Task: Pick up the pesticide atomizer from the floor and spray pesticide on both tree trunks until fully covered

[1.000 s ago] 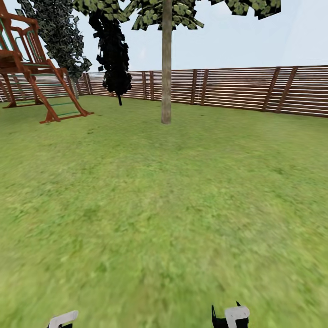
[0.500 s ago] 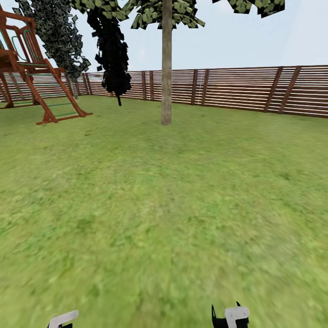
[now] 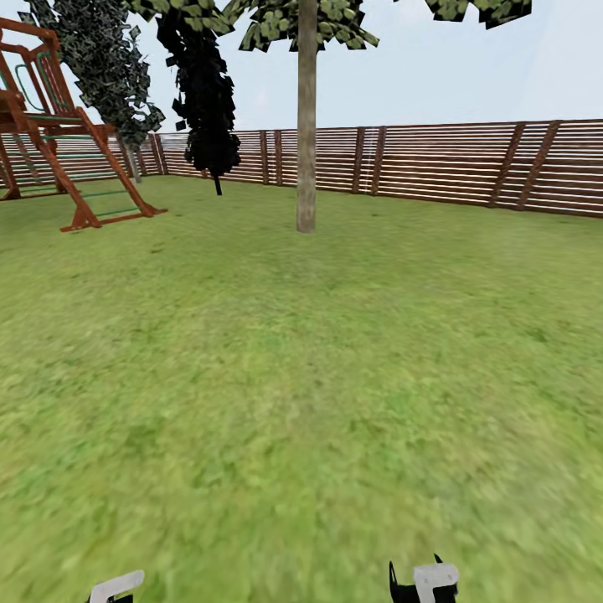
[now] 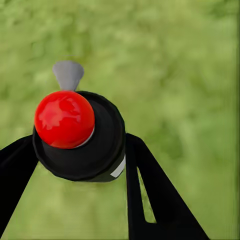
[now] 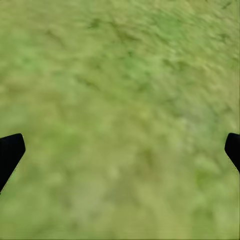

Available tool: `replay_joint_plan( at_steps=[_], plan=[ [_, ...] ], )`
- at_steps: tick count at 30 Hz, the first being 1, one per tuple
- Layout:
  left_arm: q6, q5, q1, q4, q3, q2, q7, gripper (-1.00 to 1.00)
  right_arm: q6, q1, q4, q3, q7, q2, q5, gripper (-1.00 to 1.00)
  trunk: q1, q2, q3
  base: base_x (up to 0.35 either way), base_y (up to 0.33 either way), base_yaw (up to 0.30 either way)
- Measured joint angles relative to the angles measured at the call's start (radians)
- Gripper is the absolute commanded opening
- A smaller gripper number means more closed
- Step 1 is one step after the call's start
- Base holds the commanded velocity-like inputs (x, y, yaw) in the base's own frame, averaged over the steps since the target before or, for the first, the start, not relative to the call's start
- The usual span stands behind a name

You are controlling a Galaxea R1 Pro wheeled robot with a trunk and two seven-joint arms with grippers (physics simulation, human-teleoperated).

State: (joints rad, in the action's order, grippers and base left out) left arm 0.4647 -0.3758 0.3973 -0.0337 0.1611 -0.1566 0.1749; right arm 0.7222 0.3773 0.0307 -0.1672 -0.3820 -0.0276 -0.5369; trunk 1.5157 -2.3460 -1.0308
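My left claw (image 4: 75,165) is clamped round the atomizer (image 4: 77,135), just under its red cap. It looks light, stiff and smooth, so it could slip. My right claw (image 5: 120,150) hangs apart over grass. A trunk (image 3: 306,117) stands well ahead.

Right tool (image 5: 120,150) over blurry green grass floor (image 5: 125,90). Two black fingertips (image 5: 9,152) sit at opposite frame edges, spread wide apart, with bare grass between them.
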Motion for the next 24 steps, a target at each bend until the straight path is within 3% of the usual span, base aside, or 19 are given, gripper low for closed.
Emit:
replay_joint_plan(
  at_steps=[24],
  plan=[
    [0.000, 0.000, 0.000, 0.000, 0.000, 0.000, 0.000, -1.00, 0.000, 0.000, 0.000, 0.000, 0.000, 0.000, 0.000, 1.00, 0.000, 0.000, 0.000, 0.338, 0.000, 0.000]
  ],
)
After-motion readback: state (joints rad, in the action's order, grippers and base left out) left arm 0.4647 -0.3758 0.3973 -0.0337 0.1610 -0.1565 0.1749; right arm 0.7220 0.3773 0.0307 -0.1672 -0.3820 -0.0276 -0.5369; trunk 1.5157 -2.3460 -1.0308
